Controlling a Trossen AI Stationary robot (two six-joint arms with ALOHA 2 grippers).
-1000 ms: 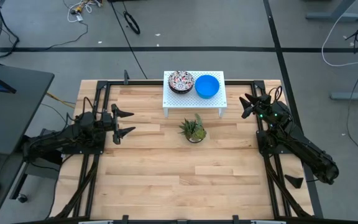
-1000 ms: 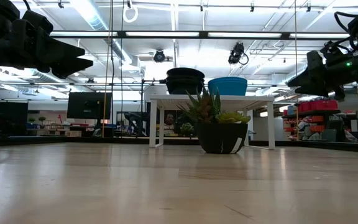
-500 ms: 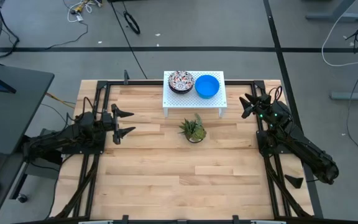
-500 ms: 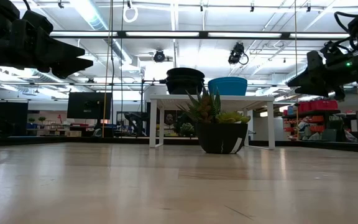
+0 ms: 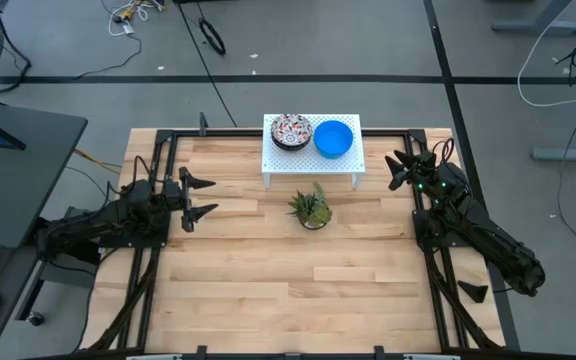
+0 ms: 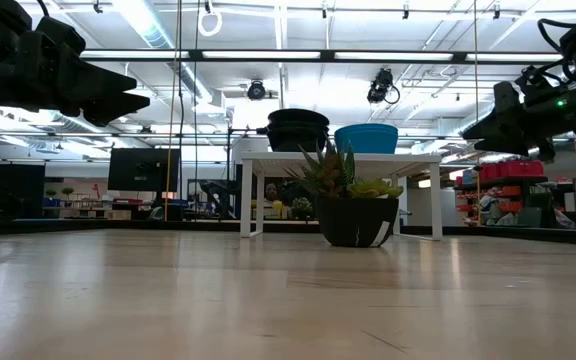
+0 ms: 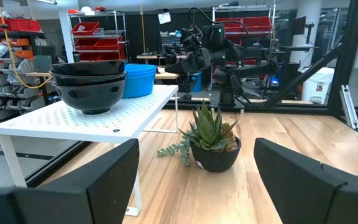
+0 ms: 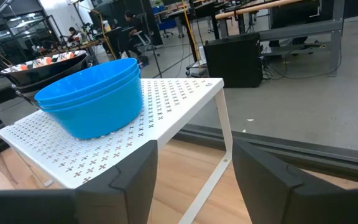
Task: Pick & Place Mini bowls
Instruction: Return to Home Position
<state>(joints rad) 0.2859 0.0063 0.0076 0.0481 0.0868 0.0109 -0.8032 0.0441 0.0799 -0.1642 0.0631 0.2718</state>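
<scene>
A stack of patterned bowls [image 5: 291,130], dark on the outside [image 7: 89,84], and a stack of bright blue bowls [image 5: 333,138] stand side by side on a small white perforated stand [image 5: 311,158] at the table's far middle. The blue stack shows close in the right wrist view [image 8: 92,99]. My left gripper [image 5: 200,198] is open and empty at the table's left, above the wood. My right gripper [image 5: 400,170] is open and empty at the far right, just right of the stand.
A small potted green plant [image 5: 311,209] stands on the wood just in front of the stand, between the two grippers. The near half of the wooden table [image 5: 298,290] is bare. A black frame [image 5: 158,140] runs around the table's edges.
</scene>
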